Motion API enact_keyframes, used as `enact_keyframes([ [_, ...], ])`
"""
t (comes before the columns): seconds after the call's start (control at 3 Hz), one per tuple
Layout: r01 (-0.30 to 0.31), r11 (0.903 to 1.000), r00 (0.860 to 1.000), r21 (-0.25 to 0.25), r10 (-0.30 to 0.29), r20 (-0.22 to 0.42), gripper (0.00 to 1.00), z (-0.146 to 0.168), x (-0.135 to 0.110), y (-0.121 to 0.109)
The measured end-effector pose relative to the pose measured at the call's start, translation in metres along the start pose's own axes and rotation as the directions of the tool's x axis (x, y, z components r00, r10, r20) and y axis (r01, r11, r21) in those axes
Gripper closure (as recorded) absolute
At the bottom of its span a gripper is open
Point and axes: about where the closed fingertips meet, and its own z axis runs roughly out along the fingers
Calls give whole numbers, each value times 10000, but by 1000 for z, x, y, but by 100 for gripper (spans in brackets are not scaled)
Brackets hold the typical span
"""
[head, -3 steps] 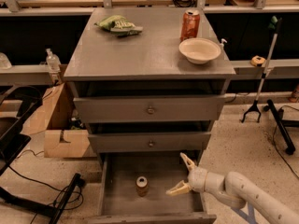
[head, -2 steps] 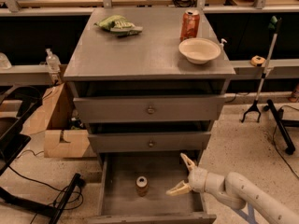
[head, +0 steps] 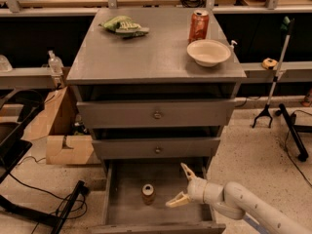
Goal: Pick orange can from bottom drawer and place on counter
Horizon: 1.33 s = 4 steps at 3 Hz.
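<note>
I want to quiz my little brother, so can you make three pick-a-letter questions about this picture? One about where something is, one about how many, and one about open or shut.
1. Where is the small can?
A in the top drawer; B in the bottom drawer; C on the floor.

2. How many things sit on the counter?
A one; B six; C three.

3. How is the claw?
A open beside the can; B shut on the can; C out of sight.

Answers:
1 B: the can stands on the floor of the pulled-out bottom drawer.
2 C: there is a green bag, a soda can and a bowl.
3 A: its fingers are spread, next to the can and not touching it.
</note>
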Motion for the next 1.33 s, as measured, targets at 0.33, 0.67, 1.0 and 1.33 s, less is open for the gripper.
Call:
enact_keyframes([
  [0.33, -17, 9998, 9997, -211, 22, 247, 0, 37, 27, 10],
  [0.67, -251, 9988, 9971, -418, 280, 709, 0, 76, 60, 7],
  [1.0, -336, 9959, 9941, -845, 420, 1003, 0, 110, 77, 7],
  [1.33, -374, 9896, 9947, -1387, 501, 894, 0, 139, 88, 15],
])
